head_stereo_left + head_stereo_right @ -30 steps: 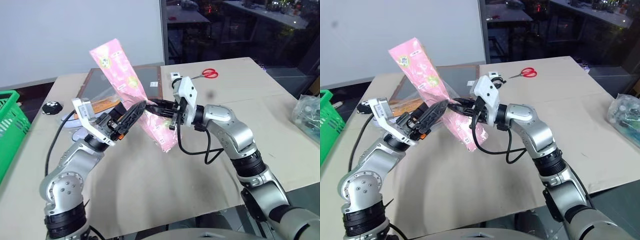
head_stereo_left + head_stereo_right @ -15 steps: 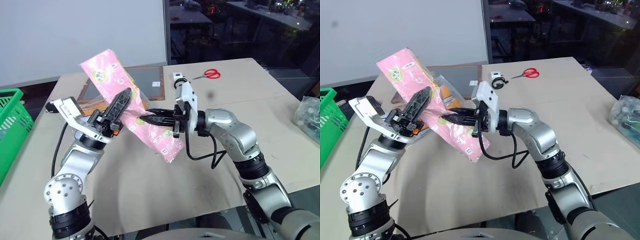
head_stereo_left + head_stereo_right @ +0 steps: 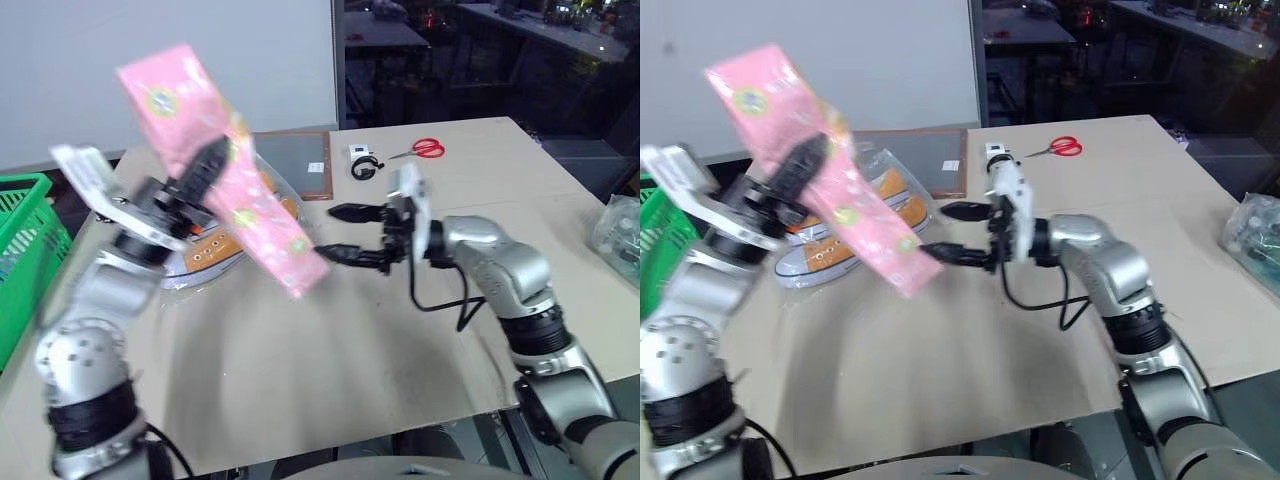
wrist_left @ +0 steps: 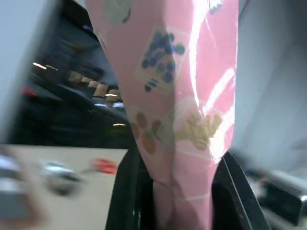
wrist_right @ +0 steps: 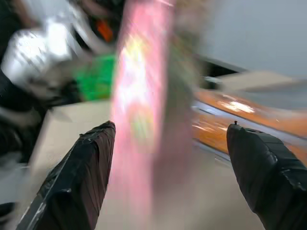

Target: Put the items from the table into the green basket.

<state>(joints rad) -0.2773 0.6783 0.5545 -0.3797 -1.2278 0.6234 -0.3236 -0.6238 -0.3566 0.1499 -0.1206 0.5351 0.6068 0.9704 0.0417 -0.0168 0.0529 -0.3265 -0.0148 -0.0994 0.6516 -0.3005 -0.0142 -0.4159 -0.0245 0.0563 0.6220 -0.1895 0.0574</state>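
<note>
We are mid-handover, judging by how things lie: the left gripper point(image 3: 200, 170) is clamped on the long pink packet point(image 3: 215, 165), holding it tilted in the air above the table point(image 3: 330, 340), while the right gripper point(image 3: 350, 235) stands wide open and empty just beside the packet's lower end. The next move, as we read it, calls for carrying the packet out to our left and over the rim of the green basket point(image 3: 22, 250), which sits off the table's left edge, and only then letting go, keeping the long packet clear of the basket wall. The table is a broad pale board with a matte face. On it lie the bagged orange sneakers point(image 3: 225, 245) under the raised packet, a brown-framed board point(image 3: 295, 160) behind them, red scissors point(image 3: 425, 149) further back, and a clear bag of goods point(image 3: 618, 228) at the right edge. Behind stands a pale wall and a dark room with benches.
</note>
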